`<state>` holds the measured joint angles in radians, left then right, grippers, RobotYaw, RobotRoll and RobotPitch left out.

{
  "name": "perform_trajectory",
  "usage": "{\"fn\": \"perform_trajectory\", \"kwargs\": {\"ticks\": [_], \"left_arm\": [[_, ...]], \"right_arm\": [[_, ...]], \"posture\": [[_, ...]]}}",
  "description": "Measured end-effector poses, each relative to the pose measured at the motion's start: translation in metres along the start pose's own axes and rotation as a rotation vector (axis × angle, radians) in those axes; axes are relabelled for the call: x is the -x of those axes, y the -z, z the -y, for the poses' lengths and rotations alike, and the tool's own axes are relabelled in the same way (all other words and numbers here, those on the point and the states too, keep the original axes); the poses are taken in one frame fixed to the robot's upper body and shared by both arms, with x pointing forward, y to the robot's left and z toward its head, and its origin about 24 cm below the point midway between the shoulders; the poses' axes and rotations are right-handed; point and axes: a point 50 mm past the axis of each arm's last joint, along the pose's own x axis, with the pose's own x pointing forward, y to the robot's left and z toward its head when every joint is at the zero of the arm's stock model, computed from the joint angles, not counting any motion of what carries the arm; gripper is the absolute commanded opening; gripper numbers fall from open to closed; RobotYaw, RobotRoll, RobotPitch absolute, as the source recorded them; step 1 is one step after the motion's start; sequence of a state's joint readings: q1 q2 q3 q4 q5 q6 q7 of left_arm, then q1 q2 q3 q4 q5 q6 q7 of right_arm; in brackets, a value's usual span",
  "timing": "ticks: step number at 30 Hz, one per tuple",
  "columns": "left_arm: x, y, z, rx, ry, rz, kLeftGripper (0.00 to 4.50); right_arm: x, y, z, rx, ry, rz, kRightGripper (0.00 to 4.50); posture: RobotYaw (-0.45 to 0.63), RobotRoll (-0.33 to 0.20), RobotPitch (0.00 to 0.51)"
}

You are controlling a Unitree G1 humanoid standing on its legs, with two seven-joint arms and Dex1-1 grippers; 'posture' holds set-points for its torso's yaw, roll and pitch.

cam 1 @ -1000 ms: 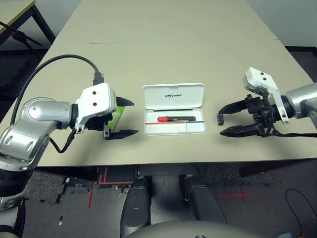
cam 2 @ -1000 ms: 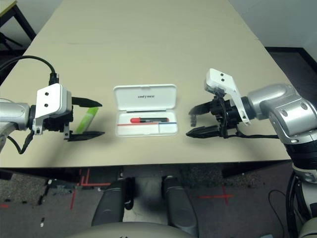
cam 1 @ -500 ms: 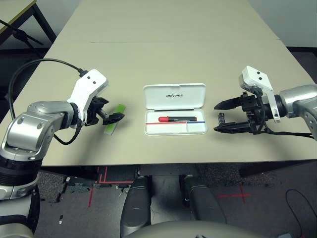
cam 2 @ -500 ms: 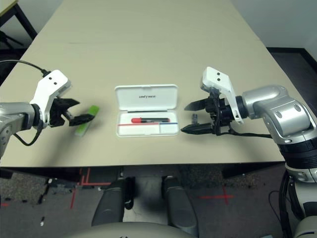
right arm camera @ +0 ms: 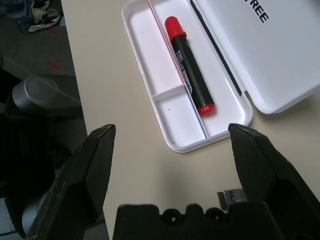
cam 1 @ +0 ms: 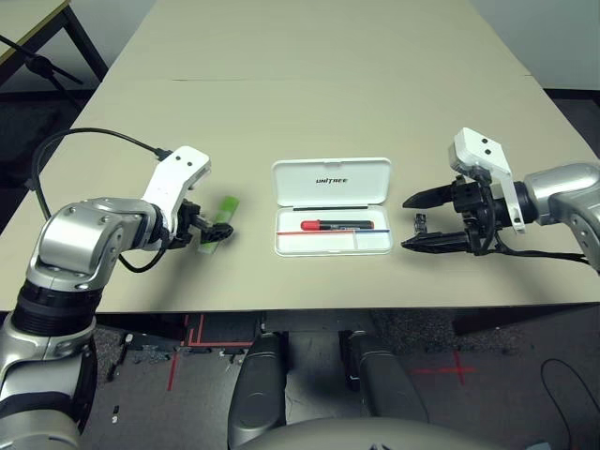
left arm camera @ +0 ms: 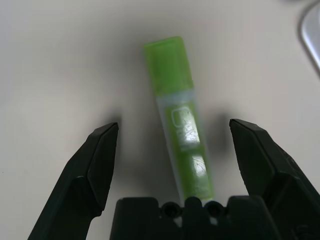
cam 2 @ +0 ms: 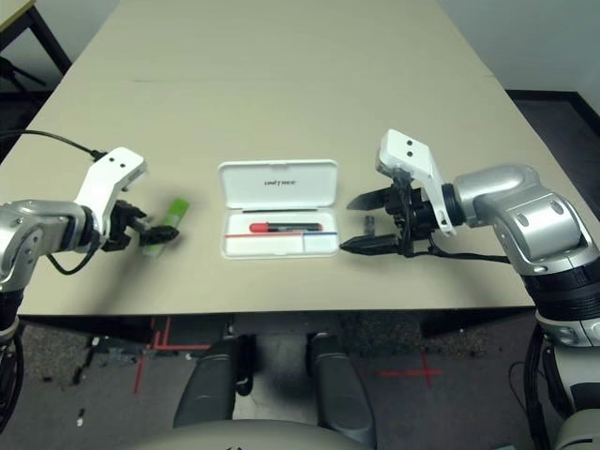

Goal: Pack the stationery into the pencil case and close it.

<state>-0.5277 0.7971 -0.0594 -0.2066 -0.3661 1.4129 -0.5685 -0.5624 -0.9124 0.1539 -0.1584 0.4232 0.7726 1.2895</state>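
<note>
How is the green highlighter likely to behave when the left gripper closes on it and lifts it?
The highlighter looks like a stiff plastic body, so it should probably hold its shape between the left gripper's open fingers. Its flat sides suggest that it is unlikely to roll on the table. The glossy surface may let it slip or twist if pinched off-centre. It seems light for its size.

Marker (cam 1: 334, 225) in case (cam 1: 331, 206), highlighter (cam 1: 217, 234) left

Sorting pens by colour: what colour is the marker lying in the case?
Black barrel with red cap and red end, clearest in the right wrist view: marker.
</note>
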Motion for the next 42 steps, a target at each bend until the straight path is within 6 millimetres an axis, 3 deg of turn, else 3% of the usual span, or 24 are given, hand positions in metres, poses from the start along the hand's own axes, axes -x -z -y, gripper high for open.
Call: {"fn": "perform_trajectory", "kwargs": {"ticks": [10,13,19,21,31,42], "left_arm": [[-0.011,0.000,-0.003,-0.011,-0.003,0.004,4.50],[-0.011,0.000,-0.003,-0.014,-0.005,0.003,3.87],[-0.012,0.000,-0.001,-0.028,0.005,0.001,1.64],[-0.011,0.001,0.000,-0.037,0.006,-0.004,1.07],[0.002,0.003,0.004,-0.289,0.106,-0.017,1.07],[0.033,-0.026,0.033,-0.577,0.346,0.084,1.07]], "right_arm": [[-0.002,0.001,0.000,-0.003,0.001,-0.006,4.49],[-0.002,0.002,0.000,-0.005,0.006,-0.007,4.50],[-0.003,0.002,-0.001,-0.003,0.006,-0.009,4.50],[-0.003,0.002,-0.001,-0.003,0.005,-0.010,4.50],[-0.006,0.004,-0.001,0.002,0.001,-0.024,4.50],[-0.004,0.003,0.002,0.013,0.012,-0.027,4.50]], "posture": [[0.03,0.000,0.175],[0.03,0.000,0.178],[0.03,0.000,0.176],[0.03,0.000,0.176],[0.03,0.000,0.174],[0.04,0.000,0.156]]}}
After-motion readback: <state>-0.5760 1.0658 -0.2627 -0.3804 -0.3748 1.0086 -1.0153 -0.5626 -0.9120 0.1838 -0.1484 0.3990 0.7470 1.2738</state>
